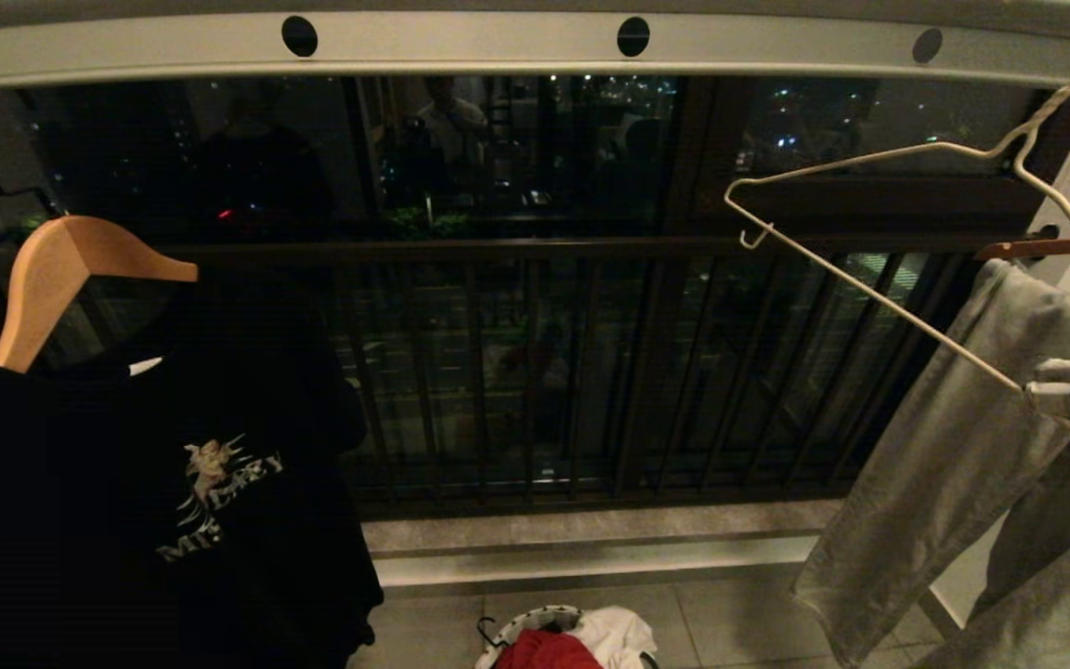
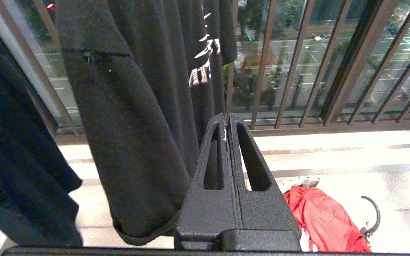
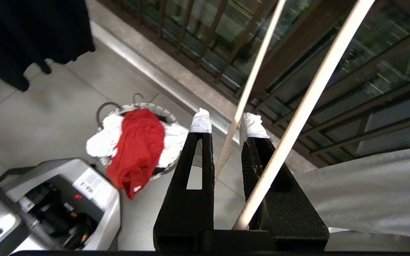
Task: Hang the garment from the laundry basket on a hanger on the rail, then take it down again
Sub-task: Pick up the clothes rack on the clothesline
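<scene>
The cream wire hanger (image 1: 869, 288) hangs tilted at the right, its twisted neck rising toward the grey rail (image 1: 498, 46); its hook runs out of view. My right gripper (image 1: 1041, 388) is shut on the hanger's lower right end, with one wire (image 3: 308, 99) passing between the white-taped fingertips (image 3: 200, 121). The red garment (image 1: 549, 650) (image 3: 137, 149) (image 2: 319, 217) lies crumpled on top of the laundry basket (image 1: 535, 615) (image 3: 144, 105) on the floor below. My left gripper (image 2: 227, 119) is shut and empty, low beside the black shirt, outside the head view.
A black printed T-shirt (image 1: 126, 502) hangs on a tan wooden hanger (image 1: 61, 269) at the left. Grey trousers (image 1: 944, 465) hang at the right behind the wire hanger. A white T-shirt (image 1: 623, 632) fills the basket. A barred railing (image 1: 535, 372) stands ahead. My base (image 3: 48, 202) is near the basket.
</scene>
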### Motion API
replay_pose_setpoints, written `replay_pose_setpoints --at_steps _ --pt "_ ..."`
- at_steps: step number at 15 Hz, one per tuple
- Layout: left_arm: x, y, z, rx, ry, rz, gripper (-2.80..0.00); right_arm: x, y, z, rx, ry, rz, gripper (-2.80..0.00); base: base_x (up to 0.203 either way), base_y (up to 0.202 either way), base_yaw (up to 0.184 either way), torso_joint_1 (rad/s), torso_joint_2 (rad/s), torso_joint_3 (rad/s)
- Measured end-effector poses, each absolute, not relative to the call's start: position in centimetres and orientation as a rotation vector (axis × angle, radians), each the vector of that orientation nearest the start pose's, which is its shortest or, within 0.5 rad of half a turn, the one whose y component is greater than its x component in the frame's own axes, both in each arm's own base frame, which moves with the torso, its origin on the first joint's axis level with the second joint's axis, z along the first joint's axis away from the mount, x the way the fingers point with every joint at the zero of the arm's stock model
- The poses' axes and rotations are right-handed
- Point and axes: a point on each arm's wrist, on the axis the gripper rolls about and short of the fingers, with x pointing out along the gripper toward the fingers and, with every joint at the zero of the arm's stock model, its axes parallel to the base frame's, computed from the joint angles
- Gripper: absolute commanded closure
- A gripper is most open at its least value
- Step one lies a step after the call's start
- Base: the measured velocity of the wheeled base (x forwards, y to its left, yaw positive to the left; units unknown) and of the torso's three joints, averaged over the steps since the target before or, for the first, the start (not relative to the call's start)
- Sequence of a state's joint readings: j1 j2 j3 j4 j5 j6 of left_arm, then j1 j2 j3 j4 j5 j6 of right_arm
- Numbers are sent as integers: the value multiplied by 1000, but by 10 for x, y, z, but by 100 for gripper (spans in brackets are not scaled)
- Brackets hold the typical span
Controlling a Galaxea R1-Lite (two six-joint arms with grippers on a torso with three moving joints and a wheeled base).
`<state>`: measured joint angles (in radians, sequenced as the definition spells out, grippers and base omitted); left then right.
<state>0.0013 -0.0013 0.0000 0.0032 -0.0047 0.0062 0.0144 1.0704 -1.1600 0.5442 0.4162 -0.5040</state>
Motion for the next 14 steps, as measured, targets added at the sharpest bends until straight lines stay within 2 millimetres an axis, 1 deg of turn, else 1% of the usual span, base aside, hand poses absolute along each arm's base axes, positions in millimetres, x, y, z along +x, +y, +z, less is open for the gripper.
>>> replay_pose_setpoints --at_steps 6,9,14 --pt "-23 0 75 6 2 -4 0 85 13 299 -382 399 576 0 0 0 0 0 0 0" --pt "-23 0 75 6 2 -4 0 76 15 294 -384 407 611 0 0 0 0 0 0 0" --pt "-23 0 75 6 2 -3 0 67 17 277 -385 438 658 0 0 0 0 0 0 0"
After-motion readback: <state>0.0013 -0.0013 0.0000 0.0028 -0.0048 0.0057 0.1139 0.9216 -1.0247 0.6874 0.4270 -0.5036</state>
